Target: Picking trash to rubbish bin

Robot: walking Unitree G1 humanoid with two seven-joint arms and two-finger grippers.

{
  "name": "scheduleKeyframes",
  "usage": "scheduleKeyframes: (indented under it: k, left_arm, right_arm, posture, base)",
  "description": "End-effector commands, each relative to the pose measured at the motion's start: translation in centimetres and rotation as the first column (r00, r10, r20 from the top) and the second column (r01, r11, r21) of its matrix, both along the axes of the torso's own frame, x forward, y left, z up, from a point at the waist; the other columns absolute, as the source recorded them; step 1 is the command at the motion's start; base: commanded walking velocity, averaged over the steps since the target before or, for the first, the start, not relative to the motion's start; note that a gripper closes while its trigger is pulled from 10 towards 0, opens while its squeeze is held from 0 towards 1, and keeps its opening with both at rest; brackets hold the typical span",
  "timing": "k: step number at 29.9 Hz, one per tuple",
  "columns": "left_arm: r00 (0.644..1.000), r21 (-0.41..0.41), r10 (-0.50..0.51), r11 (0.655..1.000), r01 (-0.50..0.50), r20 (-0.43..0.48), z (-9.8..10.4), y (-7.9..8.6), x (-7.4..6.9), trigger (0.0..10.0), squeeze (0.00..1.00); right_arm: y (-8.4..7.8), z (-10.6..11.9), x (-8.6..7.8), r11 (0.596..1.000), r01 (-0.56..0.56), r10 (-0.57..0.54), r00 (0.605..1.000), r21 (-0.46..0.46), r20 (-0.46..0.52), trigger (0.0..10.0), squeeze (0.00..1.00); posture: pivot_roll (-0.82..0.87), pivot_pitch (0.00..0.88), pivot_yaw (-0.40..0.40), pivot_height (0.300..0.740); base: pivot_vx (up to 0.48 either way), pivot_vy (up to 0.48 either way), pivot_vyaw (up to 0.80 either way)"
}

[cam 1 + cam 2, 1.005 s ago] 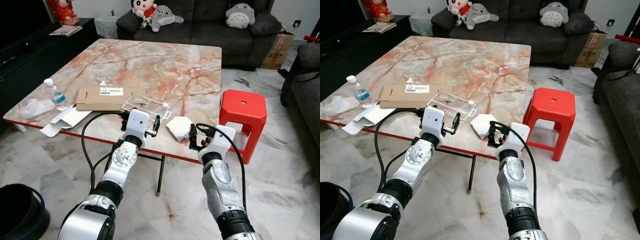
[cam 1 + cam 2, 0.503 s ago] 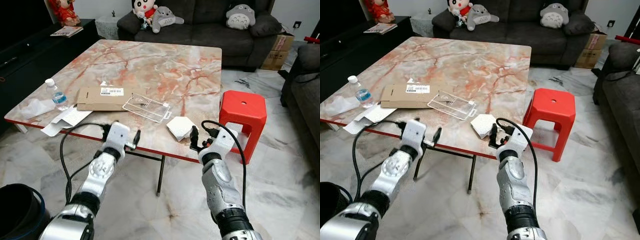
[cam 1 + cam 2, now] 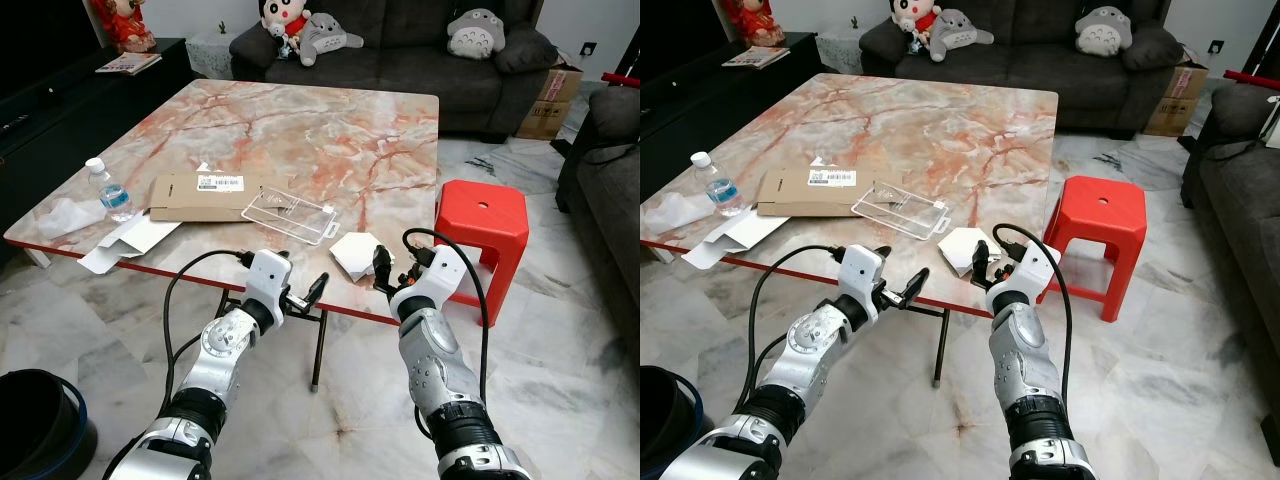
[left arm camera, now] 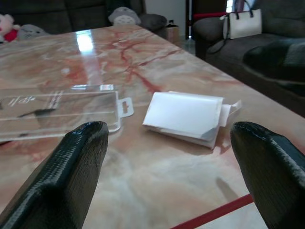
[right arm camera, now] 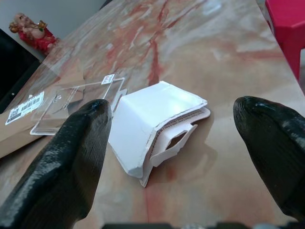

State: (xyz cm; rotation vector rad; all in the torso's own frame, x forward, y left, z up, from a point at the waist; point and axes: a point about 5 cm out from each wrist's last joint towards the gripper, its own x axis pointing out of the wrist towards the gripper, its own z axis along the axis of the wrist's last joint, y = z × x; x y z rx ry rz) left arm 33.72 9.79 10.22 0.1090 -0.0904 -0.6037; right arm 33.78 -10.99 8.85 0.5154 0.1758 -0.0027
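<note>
1. Nearest: folded white card carton [image 5: 157, 119], flattened, lying near the front edge of the marble bench [image 3: 330, 130], just ahead of the right gripper [image 3: 384, 268].
2. Likely light, thin and springy; probably crushes under a hard pinch. Best taken across the open, layered edge with the tab.
3. Right fingers [image 5: 71, 162] spread wide either side of the carton, not touching it.
4. Left gripper [image 3: 305, 295] at the bench's front edge, fingers [image 4: 71, 167] apart, aimed at the same carton.
5. Beside it: clear plastic blister pack [image 3: 290, 213], then brown cardboard mailer [image 3: 200, 195], white paper scraps [image 3: 125, 240], water bottle [image 3: 108, 190].
6. Black rubbish bin [image 3: 40, 420] on the floor, far left.
</note>
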Motion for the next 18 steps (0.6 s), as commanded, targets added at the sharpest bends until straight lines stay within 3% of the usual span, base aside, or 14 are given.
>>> scheduleKeyframes:
  k: [1,3,5,18]
  left_arm:
    - [1.000,0.009,-0.021,1.000,0.021,-0.017,-0.2,0.3,-0.2,10.0,0.00]
    - [0.998,0.008,-0.054,0.998,0.054,-0.025,0.1,0.3,-0.3,10.0,0.00]
    - [0.997,0.011,-0.066,0.998,0.066,-0.030,0.2,0.4,-0.4,10.0,0.00]
    - [0.995,0.072,-0.067,0.995,0.073,-0.078,-0.8,2.7,-1.3,10.0,0.00]
  right_arm:
    - [0.4,0.1,0.3,0.999,-0.019,0.019,1.000,0.028,-0.013,10.0,0.00]
    - [0.7,-0.4,0.3,0.995,-0.029,0.034,0.998,0.093,-0.054,10.0,0.00]
    - [0.8,-0.6,0.3,0.995,-0.027,0.035,0.996,0.101,-0.078,10.0,0.00]
    - [1.3,0.0,1.0,0.980,-0.031,0.048,0.995,0.197,-0.083,10.0,0.00]
  posture:
    - [0.08,0.020,0.014,0.740]
    - [0.08,0.020,0.014,0.740]
    - [0.08,0.020,0.014,0.740]
    - [0.10,0.021,0.014,0.740]
  base:
    - [0.000,0.000,0.00]
    - [0.000,0.000,0.00]
    - [0.000,0.000,0.00]
    - [0.000,0.000,0.00]
